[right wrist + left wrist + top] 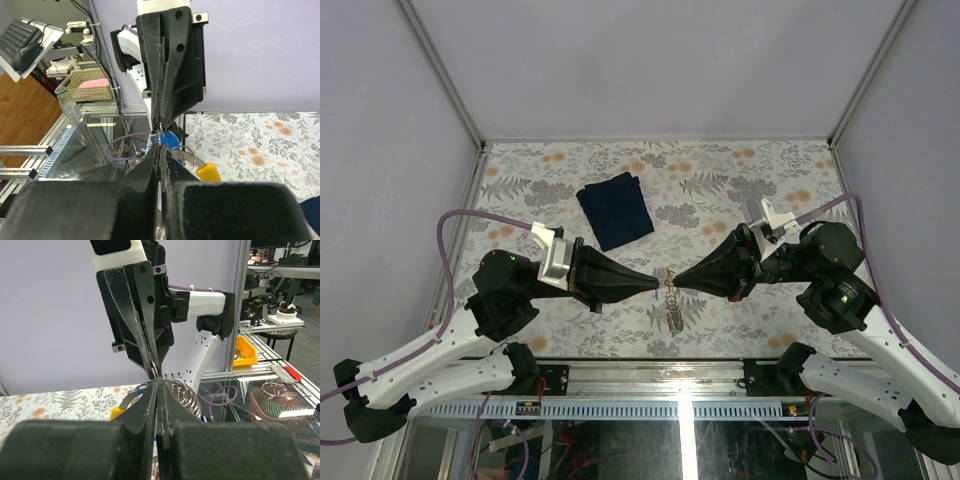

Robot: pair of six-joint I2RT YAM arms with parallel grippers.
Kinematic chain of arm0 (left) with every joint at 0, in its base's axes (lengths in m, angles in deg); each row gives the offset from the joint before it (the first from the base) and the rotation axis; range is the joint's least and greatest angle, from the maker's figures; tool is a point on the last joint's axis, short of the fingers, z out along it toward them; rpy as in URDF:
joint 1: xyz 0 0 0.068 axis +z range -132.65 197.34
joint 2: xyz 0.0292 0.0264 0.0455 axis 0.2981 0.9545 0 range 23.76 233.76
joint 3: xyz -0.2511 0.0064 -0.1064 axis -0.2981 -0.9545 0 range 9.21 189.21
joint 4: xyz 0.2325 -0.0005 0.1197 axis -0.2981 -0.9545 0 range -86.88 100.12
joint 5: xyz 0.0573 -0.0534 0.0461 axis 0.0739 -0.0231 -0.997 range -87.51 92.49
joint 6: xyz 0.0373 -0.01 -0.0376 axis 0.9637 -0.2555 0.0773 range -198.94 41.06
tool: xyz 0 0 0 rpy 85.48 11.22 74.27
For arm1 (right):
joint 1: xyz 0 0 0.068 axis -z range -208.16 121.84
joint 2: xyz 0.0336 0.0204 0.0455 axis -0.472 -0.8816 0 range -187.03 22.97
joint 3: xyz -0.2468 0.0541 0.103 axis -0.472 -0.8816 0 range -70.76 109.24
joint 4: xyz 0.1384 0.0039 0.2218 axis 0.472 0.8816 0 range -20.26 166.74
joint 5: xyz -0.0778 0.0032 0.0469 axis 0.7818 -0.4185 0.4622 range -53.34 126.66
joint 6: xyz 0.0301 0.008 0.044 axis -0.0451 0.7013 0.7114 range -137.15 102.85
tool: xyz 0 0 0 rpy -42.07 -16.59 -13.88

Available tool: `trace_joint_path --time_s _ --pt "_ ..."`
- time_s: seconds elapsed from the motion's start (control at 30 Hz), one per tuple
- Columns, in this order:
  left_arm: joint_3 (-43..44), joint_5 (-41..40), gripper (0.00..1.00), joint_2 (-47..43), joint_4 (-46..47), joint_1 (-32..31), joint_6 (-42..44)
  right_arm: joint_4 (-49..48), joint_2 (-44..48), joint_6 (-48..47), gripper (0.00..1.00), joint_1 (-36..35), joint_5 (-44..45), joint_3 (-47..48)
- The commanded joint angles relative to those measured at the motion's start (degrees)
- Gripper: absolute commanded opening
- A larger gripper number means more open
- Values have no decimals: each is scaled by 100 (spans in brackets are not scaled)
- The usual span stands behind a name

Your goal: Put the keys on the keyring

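**Top external view.** The left claw (656,283) and right claw (679,281) meet tip to tip above the near middle of the patterned surface (740,180). Both are pressed together. The keyring (669,285) sits in the narrow gap between the two tips, off the surface, and is too small here to resolve. A folded navy cloth (615,210) lies flat well beyond the left claw's tip, apart from both arms.

**Left wrist view.** The left claw (159,386) rises from the lower edge with its fingers closed, pinching the wire of the keyring (182,392). The silvery coils bulge just to the right of the tip. The right claw (154,371) comes down from above, also closed, and nips a thin loop of the same wire directly over the left tip. A yellow-tagged key (117,413) hangs below and to the left of the left claw's tip.

**Right wrist view.** The right claw (159,146) is closed on the wire. The left claw (159,129), likewise closed, points down onto it. A blue-tagged key (171,140) shows just right of the meeting tips. The yellow-tagged key (209,172) hangs lower and farther right.
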Motion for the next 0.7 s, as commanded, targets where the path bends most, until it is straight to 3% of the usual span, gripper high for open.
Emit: trace_joint_path --time_s 0.0,0.2,0.67 --pt "118 13 0 -94 77 15 100 -494 49 112 0 -4 284 138" --pt "-18 -302 0 -200 232 21 -1 -467 -105 195 0 -8 42 238" --pt "-114 -105 0 -242 502 26 -5 -1121 -298 638 0 -7 -394 81"
